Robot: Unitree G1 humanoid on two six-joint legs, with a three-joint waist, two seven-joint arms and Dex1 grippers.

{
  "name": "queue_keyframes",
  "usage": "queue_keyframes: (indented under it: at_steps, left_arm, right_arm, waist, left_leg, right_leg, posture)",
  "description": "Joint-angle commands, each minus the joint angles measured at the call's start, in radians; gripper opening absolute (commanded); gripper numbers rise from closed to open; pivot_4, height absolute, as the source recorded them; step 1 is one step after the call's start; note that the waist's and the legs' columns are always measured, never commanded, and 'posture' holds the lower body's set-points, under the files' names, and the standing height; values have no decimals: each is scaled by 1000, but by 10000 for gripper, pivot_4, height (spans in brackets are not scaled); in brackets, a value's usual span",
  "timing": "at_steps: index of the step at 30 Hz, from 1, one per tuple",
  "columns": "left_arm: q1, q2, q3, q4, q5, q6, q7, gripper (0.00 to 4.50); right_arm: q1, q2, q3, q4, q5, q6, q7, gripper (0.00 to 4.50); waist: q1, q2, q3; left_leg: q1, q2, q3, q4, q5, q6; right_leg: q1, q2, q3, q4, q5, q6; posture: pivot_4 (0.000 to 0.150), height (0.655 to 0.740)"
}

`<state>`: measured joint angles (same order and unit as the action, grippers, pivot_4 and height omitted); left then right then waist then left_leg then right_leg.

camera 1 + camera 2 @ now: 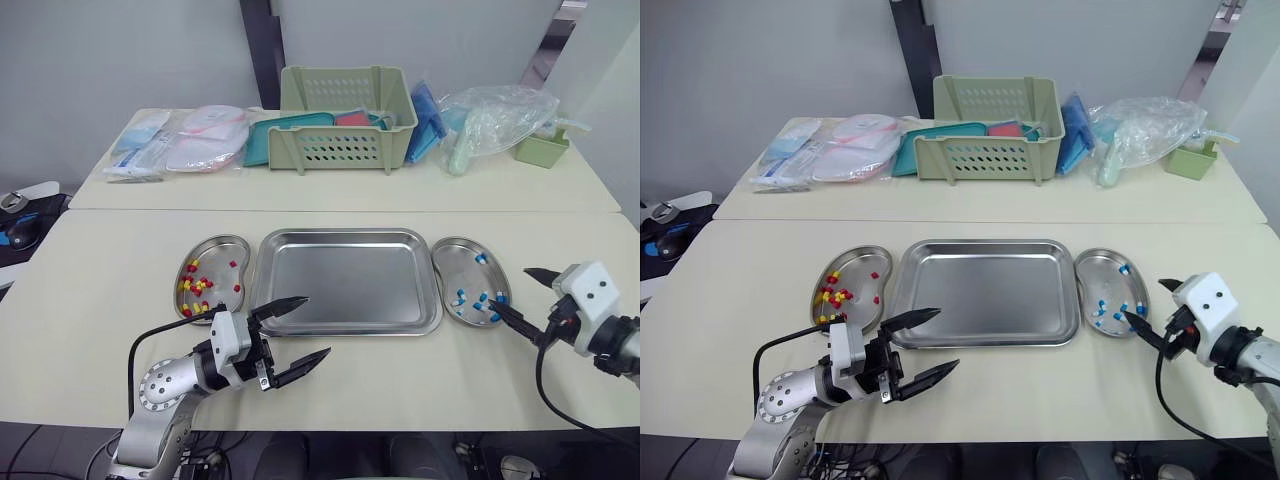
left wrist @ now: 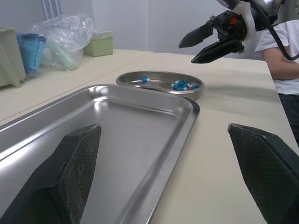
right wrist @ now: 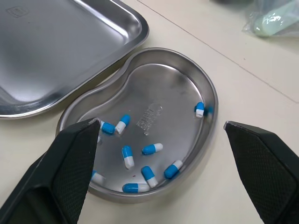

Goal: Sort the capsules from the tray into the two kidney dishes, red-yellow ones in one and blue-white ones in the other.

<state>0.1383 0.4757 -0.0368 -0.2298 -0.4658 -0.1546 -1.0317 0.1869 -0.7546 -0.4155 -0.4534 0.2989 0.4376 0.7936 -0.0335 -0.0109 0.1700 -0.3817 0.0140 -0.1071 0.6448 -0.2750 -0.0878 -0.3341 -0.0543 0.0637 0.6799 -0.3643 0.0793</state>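
Both jaws spread wide, nothing between them. My left gripper [image 1: 316,325] hangs low over the desk [image 1: 100,300] near its front edge, just ahead of the front-left corner of the tray [image 1: 345,285], aimed toward it. My right gripper [image 1: 509,287] sits at the front-right rim of the right kidney dish [image 1: 450,270], also empty.

Tray: middle of the desk, bare steel, and I can see no capsule on it.

Left kidney dish [image 1: 228,258]: just beside the tray's left edge. It holds the red-yellow capsules [image 1: 196,290], bunched toward its outer side.

Right kidney dish: just beside the tray's right edge. It holds the blue-white capsules [image 3: 127,157], most at the end nearer the front edge, one up by the far rim.

No mixed colours in either dish as far as I can tell.

Status read: the sort looks complete. Source empty, both colours separated, nothing in hand. What's left, if anything, is backing both arms off without clipping a dish rim. The right one is the tighter clearance, since it's right at the rim.
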Motion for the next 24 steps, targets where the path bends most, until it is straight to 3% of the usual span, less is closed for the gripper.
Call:
queue_keyframes:
  at_steps: [1, 11, 17, 24]
  left_arm:
    - [4, -3, 4, -46, -8, 1, 14, 45000]
    - [-1, 22, 55, -91, -28, 31, 52, 45000]
    - [10, 108, 313, -117, -117, 160, 195, 45000]
    - [48, 311, 605, 162, -94, 226, 157, 45000]
  right_arm:
    - [1, -21, -46, 9, 22, -69, 38, 44834]
    - [26, -79, -118, 80, 30, -171, 129, 44834]
    - [40, -175, -209, 167, 70, -188, 248, 44834]
    - [43, -297, -228, 334, 41, -273, 402, 44834]
  waist:
    - [1, 0, 0]
    - [2, 0, 0]
    - [2, -1, 0]
    - [0, -2, 2]
  left_leg:
    - [0, 0, 0, 0, 0, 0]
    - [0, 0, 0, 0, 0, 0]
    - [0, 0, 0, 0, 0, 0]
    - [1, 0, 1, 0, 0, 0]
  right_leg:
    - [0, 0, 0, 0, 0, 0]
    - [0, 0, 0, 0, 0, 0]
    - [1, 0, 0, 0, 0, 0]
    - [0, 0, 0, 0, 0, 0]
  posture:
    - [1500, 7400]
    - [1500, 7400]
    - [1500, 7400]
    - [1500, 7400]
